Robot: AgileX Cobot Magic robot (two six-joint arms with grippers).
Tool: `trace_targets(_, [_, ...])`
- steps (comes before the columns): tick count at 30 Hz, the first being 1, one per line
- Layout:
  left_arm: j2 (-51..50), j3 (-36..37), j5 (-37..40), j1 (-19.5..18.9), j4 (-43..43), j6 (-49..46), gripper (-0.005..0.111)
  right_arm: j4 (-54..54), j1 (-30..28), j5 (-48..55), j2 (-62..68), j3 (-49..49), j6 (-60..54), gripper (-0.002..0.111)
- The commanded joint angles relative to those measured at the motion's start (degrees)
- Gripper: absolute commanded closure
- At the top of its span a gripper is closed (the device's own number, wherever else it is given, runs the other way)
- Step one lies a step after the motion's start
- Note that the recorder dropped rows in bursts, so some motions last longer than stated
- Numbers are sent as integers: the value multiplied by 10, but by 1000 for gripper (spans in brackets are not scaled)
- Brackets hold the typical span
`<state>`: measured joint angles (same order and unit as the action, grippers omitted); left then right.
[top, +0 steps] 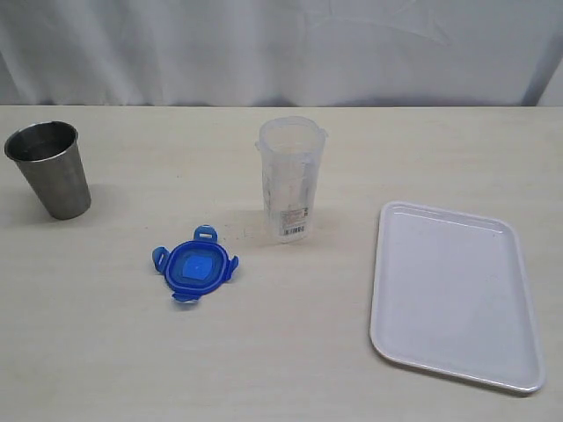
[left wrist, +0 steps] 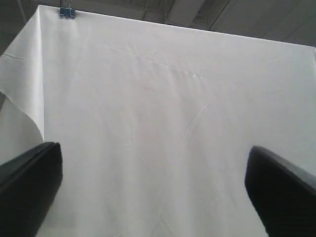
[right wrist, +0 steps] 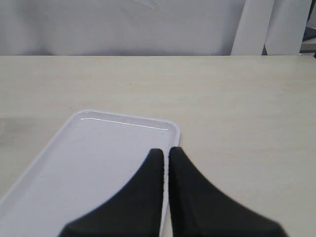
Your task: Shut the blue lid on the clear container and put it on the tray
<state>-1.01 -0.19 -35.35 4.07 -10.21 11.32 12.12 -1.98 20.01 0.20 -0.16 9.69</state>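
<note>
Risk, lid: the small round bright-blue plastic lid (top: 195, 265) lay flat on the pale wooden table (top: 106, 360) with its four flaps splayed; a pinch on a single flap would probably let it swivel or slip
Risk, container: the tall narrow clear plastic container (top: 291, 178) stood upright and uncapped, just beyond the lid and apart from it; pressing the lid on off-centre, with nothing steadying it, would likely topple it
Risk, mix-up: the grey steel cup (top: 51, 169) on the far left was open-topped too
Left gripper (left wrist: 153, 163): jaws spread wide, nothing between them, aimed at the white backdrop cloth (left wrist: 158, 89)
Right gripper (right wrist: 163, 152): black fingers pressed together, empty, seen over one edge of the large flat white rectangular tray (right wrist: 98, 148); contact could not be judged
Tray: right side of the table, nothing on it, well apart from the container
</note>
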Motion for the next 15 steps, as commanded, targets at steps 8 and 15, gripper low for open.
trace_targets(8, [-393,0,-187,-2,89,-121,2,-3,1,0,-2,2,2,104])
trace_targets(15, [-797,-73,-346,-2,93,-131,2,-3,1,0,-2,2,2,104])
